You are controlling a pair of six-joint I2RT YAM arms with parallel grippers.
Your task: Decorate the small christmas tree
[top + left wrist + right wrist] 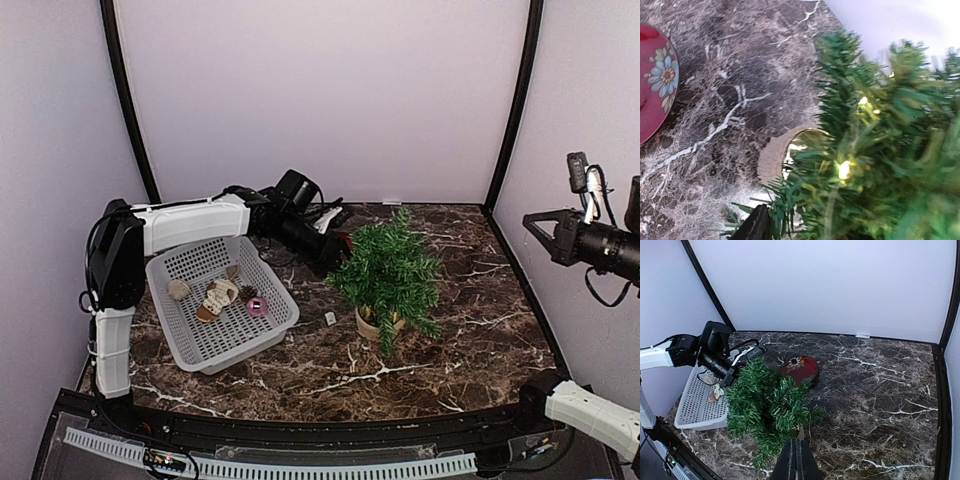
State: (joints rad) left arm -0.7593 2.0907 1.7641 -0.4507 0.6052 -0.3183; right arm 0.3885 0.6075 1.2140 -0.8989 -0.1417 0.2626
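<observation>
Small christmas tree, a miniature dark green artificial fir in a round beige pot, stands upright on the brown marbled counter, slightly right of centre. Long axis vertical; no lean noted. Small yellow lights glow among its branches.

Left claw is at the tree's far-left flank, level with the upper branches. Whether it touches the foliage or stops just short, I cannot tell. From this claw the tree lies directly to the right and a little nearer. Needles hide the fingers, which are partly spread; whether they are pinching anything cannot be determined.

Right claw is pressed together, empty, held high at the right, well apart from the tree. The left arm is plainly the nearer.

White perforated plastic basket, holding small ornaments, sits left of the tree, under the left arm. Red round flower-patterned plate lies just beyond the tree's far side.

Assessment: placing calls for a short reach rightward into the branches; fetching means going back left to the basket.
</observation>
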